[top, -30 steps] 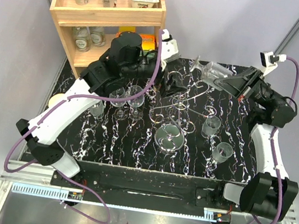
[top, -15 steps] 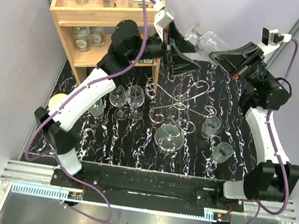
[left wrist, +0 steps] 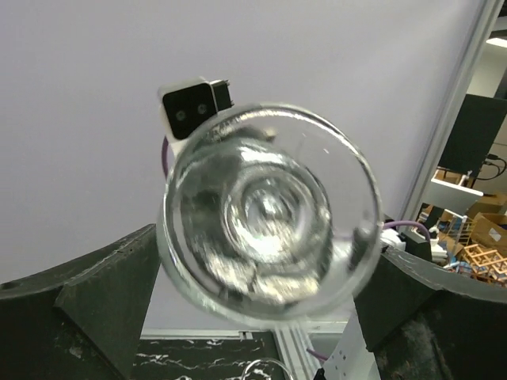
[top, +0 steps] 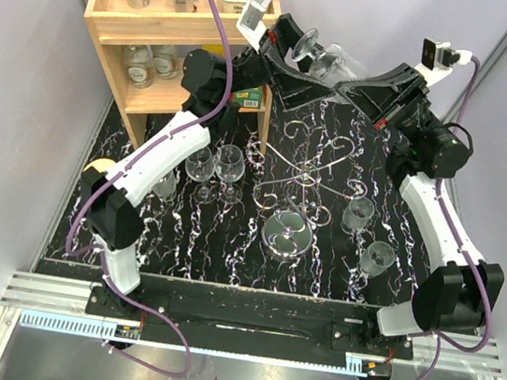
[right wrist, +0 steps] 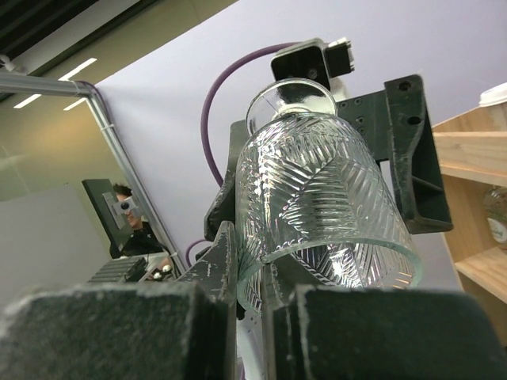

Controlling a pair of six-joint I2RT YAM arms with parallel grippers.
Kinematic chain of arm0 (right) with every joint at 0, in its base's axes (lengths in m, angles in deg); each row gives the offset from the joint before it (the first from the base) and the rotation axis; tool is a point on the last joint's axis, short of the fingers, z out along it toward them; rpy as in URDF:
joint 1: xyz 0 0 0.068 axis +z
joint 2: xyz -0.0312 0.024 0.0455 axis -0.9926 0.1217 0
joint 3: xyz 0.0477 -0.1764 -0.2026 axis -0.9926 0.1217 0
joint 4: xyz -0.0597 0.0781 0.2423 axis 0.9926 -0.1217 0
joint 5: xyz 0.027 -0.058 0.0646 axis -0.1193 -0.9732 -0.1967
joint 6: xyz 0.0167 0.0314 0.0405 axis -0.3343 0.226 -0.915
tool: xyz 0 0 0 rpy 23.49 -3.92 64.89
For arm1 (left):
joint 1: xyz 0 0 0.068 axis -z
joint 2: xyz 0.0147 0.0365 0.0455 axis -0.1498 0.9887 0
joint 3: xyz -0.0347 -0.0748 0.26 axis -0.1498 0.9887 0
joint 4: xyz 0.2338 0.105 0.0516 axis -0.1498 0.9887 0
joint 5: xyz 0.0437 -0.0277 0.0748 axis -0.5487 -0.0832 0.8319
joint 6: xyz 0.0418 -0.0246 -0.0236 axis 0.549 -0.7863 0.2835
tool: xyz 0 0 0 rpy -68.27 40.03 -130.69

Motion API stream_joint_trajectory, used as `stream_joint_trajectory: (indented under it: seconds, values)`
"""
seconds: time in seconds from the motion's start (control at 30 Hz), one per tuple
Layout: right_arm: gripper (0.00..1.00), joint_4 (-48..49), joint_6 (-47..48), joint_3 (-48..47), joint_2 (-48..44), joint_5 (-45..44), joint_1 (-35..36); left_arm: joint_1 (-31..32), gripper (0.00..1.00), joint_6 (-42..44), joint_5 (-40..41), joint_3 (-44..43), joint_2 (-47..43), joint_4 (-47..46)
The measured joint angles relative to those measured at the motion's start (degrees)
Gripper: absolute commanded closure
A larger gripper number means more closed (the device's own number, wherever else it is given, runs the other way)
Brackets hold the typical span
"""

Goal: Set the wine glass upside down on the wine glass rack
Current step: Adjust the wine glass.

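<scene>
Both arms have risen to the frame's upper centre. The right gripper (top: pixel 351 87) pinches the wine glass (top: pixel 328 61), and the left gripper (top: pixel 302 63) gapes around its foot: a handover for flipping, I'd guess.

At 6 o'clock the right hand (right wrist: pixel 255 317) pinches its dark fingers on the rim of the wine glass (right wrist: pixel 313 214). The cut-patterned bowl tilts up toward 12 o'clock, where its foot shows. Behind it the left hand (right wrist: pixel 325 170) straddles the glass with fingers spread wide, possibly not touching it. A wooden shelf (right wrist: pixel 475 150) stands at 3 o'clock.
</scene>
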Motion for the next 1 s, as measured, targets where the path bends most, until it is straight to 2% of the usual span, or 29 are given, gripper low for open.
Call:
stream_joint_trajectory:
  seconds: [0.23, 0.47, 0.7, 0.8, 0.9, 0.97, 1.0]
  values:
    - [1.0, 0.3, 1.6, 0.6, 1.9, 0.0, 4.4, 1.0, 0.01, -3.5, 1.2, -0.1, 2.4, -6.1]
    - [1.0, 0.9, 2.6, 1.4, 2.1, -2.9, 5.5, 1.1, 0.43, -4.3, 3.5, -0.1, 3.7, -11.4]
    - [1.0, 1.0, 3.0, 1.3, 2.1, -2.9, 5.7, 1.1, 0.83, -4.5, 3.4, -0.1, 3.7, -11.8]
    - [0.92, 1.0, 3.3, 1.7, 1.9, -2.9, 5.7, 1.0, 1.0, -4.4, 3.1, -0.1, 3.7, -11.6]
    - [0.74, 1.0, 3.6, 2.6, 1.6, -3.0, 5.7, 0.7, 1.0, -4.2, 2.4, -0.1, 3.7, -11.1]
    - [0.67, 0.8, 3.8, 2.8, 1.5, -2.9, 5.7, 0.2, 1.0, -4.0, 1.5, -0.4, 3.7, -10.1]
    - [0.58, 0.6, 4.0, 2.8, 1.4, -2.5, 5.7, -0.1, 1.0, -3.9, 0.7, -0.6, 3.7, -9.3]
